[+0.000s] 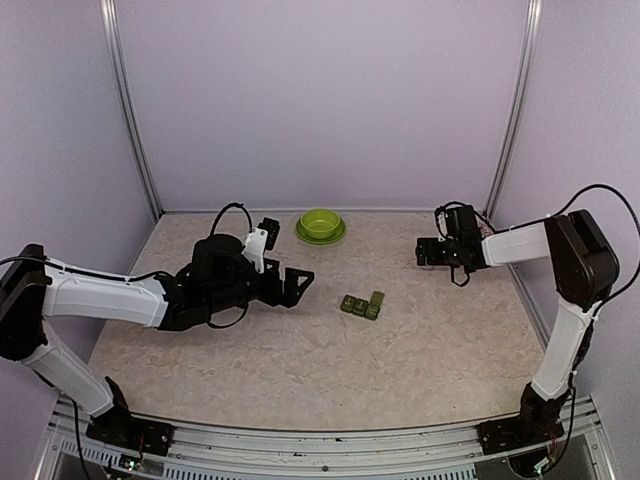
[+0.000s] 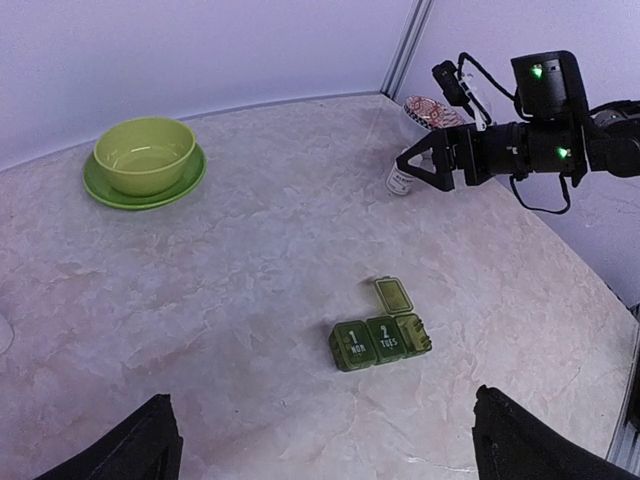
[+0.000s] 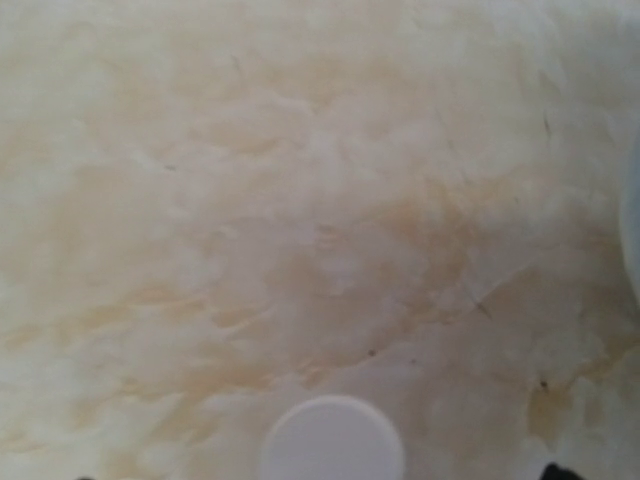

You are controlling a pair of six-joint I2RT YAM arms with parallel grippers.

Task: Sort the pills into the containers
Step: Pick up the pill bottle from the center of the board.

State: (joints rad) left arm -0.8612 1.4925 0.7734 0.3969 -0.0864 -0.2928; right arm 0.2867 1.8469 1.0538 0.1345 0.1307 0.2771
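Counter (image 1: 250, 360): pale marbled top, closed in by walls at the back and on both sides, with a metal rail along the near edge.
Pill box (image 1: 361, 305): dark green, lying flat a little right of the counter's middle, well apart from every edge. It has bare counter on all sides.
Pill box lid (image 2: 394, 296): the end compartment's lid stands up. The two marked 1 and 2 are closed.
Pills: too small to make out in any view.
Left claw (image 1: 303, 287): spread wide and holding nothing. It hovers left of the pill box with a clear gap between them, and its fingers (image 2: 135, 445) frame the bottom corners of the left wrist view.
Right claw (image 1: 421, 253): jaws apart, gripping nothing, pointing left over the right rear of the counter.
White bottle (image 2: 400, 182): upright just beside the right claw's tip, near the back right corner.
White round shape (image 3: 333, 440): blurred, at the bottom edge of the right wrist view.
Bowl (image 2: 145, 175): lime green, on a matching saucer, close to the back wall.
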